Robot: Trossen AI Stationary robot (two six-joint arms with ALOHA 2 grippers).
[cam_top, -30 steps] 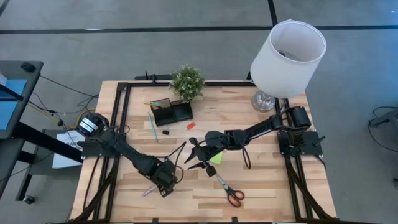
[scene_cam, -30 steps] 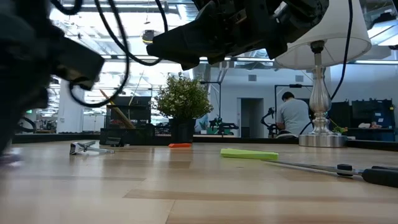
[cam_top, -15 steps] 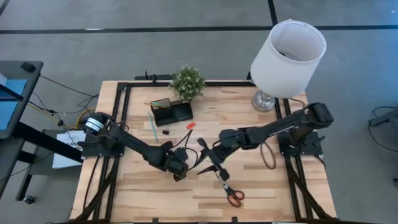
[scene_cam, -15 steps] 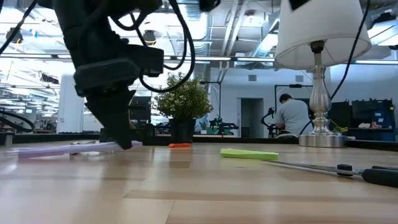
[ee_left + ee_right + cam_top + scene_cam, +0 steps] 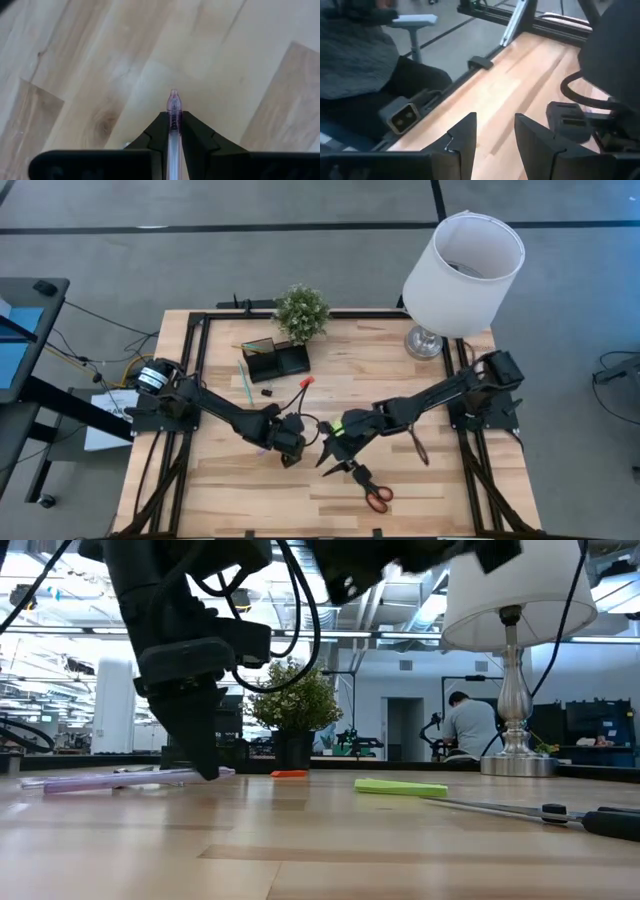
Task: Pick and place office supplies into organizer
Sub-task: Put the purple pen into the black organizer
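Pale wooden table point(image 5: 420, 480), bearing scissors point(image 5: 368, 486), teal pen point(image 5: 245, 382), organizer point(image 5: 275, 358), potted plant point(image 5: 301, 312), lamp point(image 5: 455, 275)

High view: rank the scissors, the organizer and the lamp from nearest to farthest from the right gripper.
Measured from the right gripper:
1. Scissors, right beside it, toward the table's front edge.
2. Organizer, up at the back by the plant.
3. Lamp, far back right corner.

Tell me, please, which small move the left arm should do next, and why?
Probably lift and carry toward the organizer. The left end effector is shut on the pink pen, low over the table, and the organizer stands near the table's far edge beside the plant.
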